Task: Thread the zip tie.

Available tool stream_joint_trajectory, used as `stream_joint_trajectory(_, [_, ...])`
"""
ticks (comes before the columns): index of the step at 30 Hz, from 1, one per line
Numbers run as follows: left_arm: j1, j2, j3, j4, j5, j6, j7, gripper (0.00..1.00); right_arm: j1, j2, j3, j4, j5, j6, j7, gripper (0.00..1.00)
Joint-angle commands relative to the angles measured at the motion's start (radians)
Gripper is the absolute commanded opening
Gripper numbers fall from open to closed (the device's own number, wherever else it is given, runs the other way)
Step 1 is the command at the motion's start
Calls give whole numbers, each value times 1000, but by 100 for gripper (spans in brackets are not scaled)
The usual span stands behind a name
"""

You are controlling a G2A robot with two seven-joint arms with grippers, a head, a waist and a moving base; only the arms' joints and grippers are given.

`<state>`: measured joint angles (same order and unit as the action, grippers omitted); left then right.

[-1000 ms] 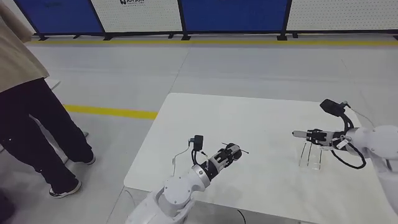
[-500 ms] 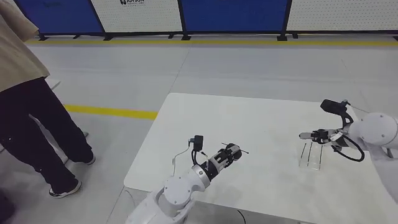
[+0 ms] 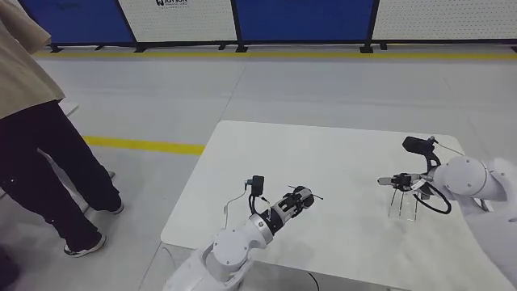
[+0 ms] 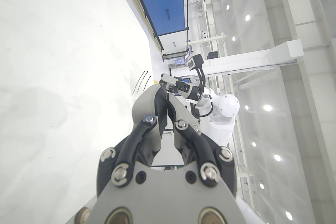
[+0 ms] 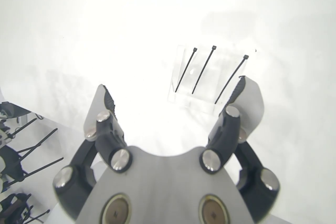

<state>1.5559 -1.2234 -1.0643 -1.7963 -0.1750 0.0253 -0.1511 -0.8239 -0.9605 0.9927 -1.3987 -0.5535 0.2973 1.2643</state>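
Three black zip ties lie side by side, apart from one another, across a clear stand, each with its small square head at one end and its thin tail at the other. They look very light, narrow and springy, with slick plastic faces. A tie would likely bend or flick away rather than resist, and it could slip if pinched on its edge. The best hold is probably across the flat strap, a little back from the tail. That leaves the tip free to be steered into the head, and the stand seems to lift the ties enough for fingers to get around one.

The right gripper hangs over the stand with its jaws spread wide and nothing in them. One finger pad is just beside the outermost tie. The stand rests on the white table.

Well apart from the stand, the left gripper is closed, apparently pinching a thin black strip, probably another tie.
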Motion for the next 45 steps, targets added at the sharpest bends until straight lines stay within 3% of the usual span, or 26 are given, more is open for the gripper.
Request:
stream_joint_trajectory(1, [0,0,0,0,0,0,0,0,0,0,0,0,1,-1,1,100])
stream_joint_trajectory(6, [0,0,0,0,0,0,0,0,0,0,0,0,1,-1,1,100])
stream_joint_trajectory(10, [0,0,0,0,0,0,0,0,-45,3,31,3,50,-72,-76,100])
stream_joint_trajectory(17, [0,0,0,0,0,0,0,0,-111,19,93,0,91,-162,-115,100])
stream_joint_trajectory(21, [0,0,0,0,0,0,0,0,-98,13,80,49,121,-196,-102,100])
stream_joint_trajectory(33, [0,0,0,0,0,0,0,0,-106,11,77,52,120,-205,-126,100])
stream_joint_trajectory(40, [0,0,0,0,0,0,0,0,-120,19,115,35,138,-215,-116,99])
stream_joint_trajectory(41, [0,0,0,0,0,0,0,0,-124,21,121,29,136,-213,-113,69])
stream_joint_trajectory(42, [0,0,0,0,0,0,0,0,-126,22,125,26,135,-210,-111,53])
stream_joint_trajectory(43, [0,0,0,0,0,0,0,0,-129,23,129,23,134,-206,-108,45])
stream_joint_trajectory(45, [0,0,0,0,0,0,0,0,-132,25,134,21,127,-193,-100,43])
